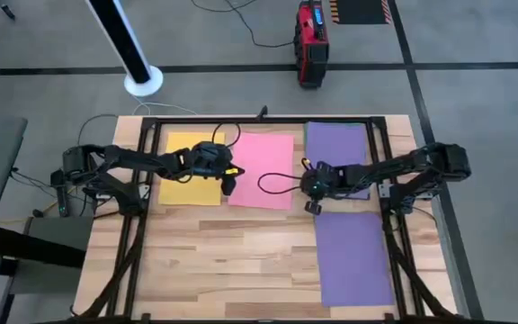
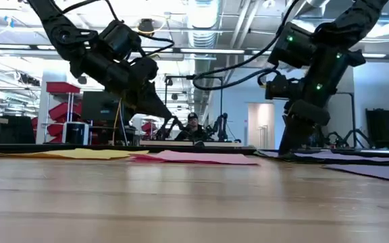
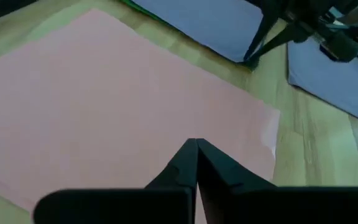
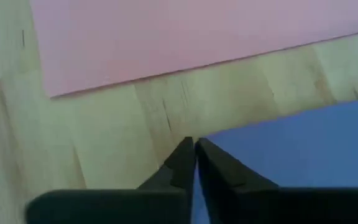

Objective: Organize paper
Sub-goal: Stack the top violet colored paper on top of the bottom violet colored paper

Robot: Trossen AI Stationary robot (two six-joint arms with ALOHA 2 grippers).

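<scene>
Both arms poised over coloured paper on the wooden desk (image 1: 241, 261)

Left gripper (image 1: 228, 183) hangs above the pink sheet (image 1: 263, 166), fingers pressed together and empty; right gripper (image 1: 312, 205), fingers likewise closed, is at the corner of the far purple sheet. Yellow sheet (image 1: 187, 184) lies beside the pink, another purple sheet (image 1: 335, 144) nearer the front
</scene>
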